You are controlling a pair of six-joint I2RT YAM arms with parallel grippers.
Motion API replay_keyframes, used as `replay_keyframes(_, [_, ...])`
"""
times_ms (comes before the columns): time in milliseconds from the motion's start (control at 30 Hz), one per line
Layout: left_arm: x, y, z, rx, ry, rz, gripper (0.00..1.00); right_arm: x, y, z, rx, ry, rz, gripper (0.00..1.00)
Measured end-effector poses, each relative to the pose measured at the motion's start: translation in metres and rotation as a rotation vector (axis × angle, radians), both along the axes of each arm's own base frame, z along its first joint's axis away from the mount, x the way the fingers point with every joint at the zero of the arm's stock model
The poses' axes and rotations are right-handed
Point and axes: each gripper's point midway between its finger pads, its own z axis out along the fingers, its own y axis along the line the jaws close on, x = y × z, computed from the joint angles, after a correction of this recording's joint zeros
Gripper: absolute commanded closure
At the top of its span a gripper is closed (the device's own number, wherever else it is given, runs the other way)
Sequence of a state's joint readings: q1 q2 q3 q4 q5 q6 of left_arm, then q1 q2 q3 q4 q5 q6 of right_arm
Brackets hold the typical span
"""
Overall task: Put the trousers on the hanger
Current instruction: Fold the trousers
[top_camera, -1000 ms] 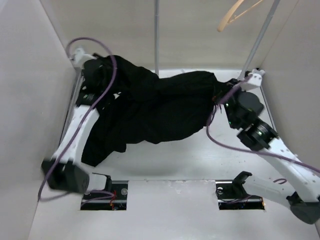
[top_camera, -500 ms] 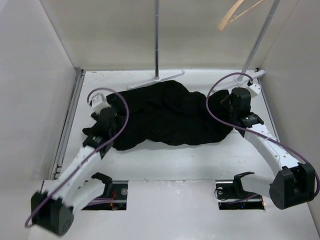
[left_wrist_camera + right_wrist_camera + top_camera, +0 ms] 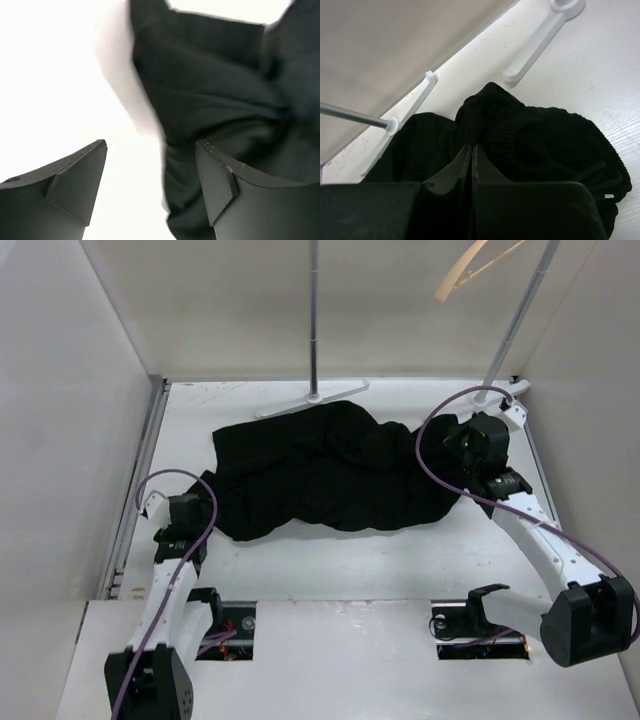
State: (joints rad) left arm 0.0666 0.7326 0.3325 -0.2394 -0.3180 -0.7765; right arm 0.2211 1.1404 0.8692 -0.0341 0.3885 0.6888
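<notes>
The black trousers (image 3: pixel 330 470) lie crumpled on the white table, spread from left to right. My right gripper (image 3: pixel 455 440) is at their right end with its jaws pressed together on a raised fold of the elastic waist (image 3: pixel 520 135); the right gripper (image 3: pixel 471 146) points into the fabric. My left gripper (image 3: pixel 190 508) is open and empty, low on the table just left of the trousers' near-left edge; in the left wrist view the left gripper (image 3: pixel 150 145) frames bare table and the black cloth (image 3: pixel 215 100). The tan wooden hanger (image 3: pixel 465 270) hangs at the top right.
Two white rack poles stand at the back, one in the middle (image 3: pixel 313 310) and one leaning at the right (image 3: pixel 515 320), with flat white feet (image 3: pixel 310 398) on the table. The rack feet also show in the right wrist view (image 3: pixel 535 50). Walls close in left and right.
Both arms brought the trousers down from a raised spread onto the table. My left gripper has let go and pulled back to the near left. The right gripper keeps its hold.
</notes>
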Motion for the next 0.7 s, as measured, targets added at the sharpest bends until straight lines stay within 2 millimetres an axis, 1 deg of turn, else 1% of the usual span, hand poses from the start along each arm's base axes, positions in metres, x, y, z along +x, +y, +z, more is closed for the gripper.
replay_keyframes(33, [-0.001, -0.001, -0.011, -0.019, 0.024, 0.003, 0.34, -0.001, 0.001, 0.0, 0.002, -0.003, 0.005, 0.96])
replay_keyframes(67, [0.001, -0.002, -0.019, -0.035, 0.043, -0.001, 0.43, -0.003, 0.001, 0.0, 0.004, -0.007, 0.009, 0.96])
replay_keyframes(100, [0.005, -0.005, -0.024, -0.048, 0.052, -0.006, 0.6, -0.003, 0.003, -0.001, 0.006, -0.009, 0.017, 0.96])
replay_keyframes(167, [0.016, -0.009, -0.033, -0.063, 0.062, -0.018, 0.87, -0.004, 0.005, -0.003, 0.009, -0.007, 0.027, 0.96])
replay_keyframes(200, [0.022, -0.009, -0.034, -0.067, 0.052, -0.017, 0.92, -0.005, 0.007, -0.005, 0.009, -0.003, 0.033, 0.96])
replay_keyframes(233, [0.027, -0.01, -0.032, -0.073, 0.043, -0.021, 0.94, -0.005, 0.008, -0.007, 0.008, 0.001, 0.038, 0.96])
replay_keyframes(300, [0.03, -0.013, -0.022, -0.077, 0.02, -0.029, 0.96, -0.006, 0.011, -0.01, 0.006, 0.003, 0.048, 0.96])
replay_keyframes(333, [0.031, -0.015, -0.012, -0.075, 0.001, -0.035, 0.97, -0.006, 0.011, -0.011, 0.005, 0.006, 0.05, 0.96])
replay_keyframes(367, [0.03, -0.016, 0.004, -0.068, -0.024, -0.04, 0.97, -0.007, 0.011, -0.012, 0.006, 0.008, 0.051, 0.96])
replay_keyframes(400, [0.03, -0.017, 0.026, -0.058, -0.054, -0.045, 0.97, -0.007, 0.011, -0.013, 0.007, 0.008, 0.053, 0.96])
replay_keyframes(433, [0.03, -0.017, 0.055, -0.041, -0.097, -0.048, 0.97, -0.008, 0.01, -0.012, 0.008, 0.005, 0.053, 0.96])
replay_keyframes(500, [0.029, -0.011, 0.119, 0.001, -0.204, -0.037, 0.97, -0.01, 0.008, -0.01, 0.012, -0.005, 0.05, 0.96])
replay_keyframes(533, [0.027, -0.006, 0.153, 0.026, -0.259, -0.024, 0.94, -0.011, 0.006, -0.006, 0.014, -0.014, 0.048, 0.96])
replay_keyframes(567, [0.024, -0.001, 0.182, 0.053, -0.306, -0.011, 0.85, -0.013, 0.004, -0.002, 0.017, -0.026, 0.044, 0.96])
replay_keyframes(600, [0.02, 0.005, 0.206, 0.083, -0.342, 0.004, 0.69, -0.014, 0.001, 0.002, 0.021, -0.041, 0.039, 0.96])
replay_keyframes(633, [0.016, 0.012, 0.222, 0.112, -0.365, 0.019, 0.55, -0.017, -0.002, 0.005, 0.023, -0.051, 0.034, 0.95])
replay_keyframes(667, [0.014, 0.019, 0.233, 0.137, -0.374, 0.039, 0.42, -0.02, -0.005, 0.008, 0.025, -0.061, 0.027, 0.95])
replay_keyframes(700, [0.014, 0.025, 0.237, 0.156, -0.367, 0.059, 0.32, -0.023, -0.009, 0.009, 0.026, -0.068, 0.019, 0.95])
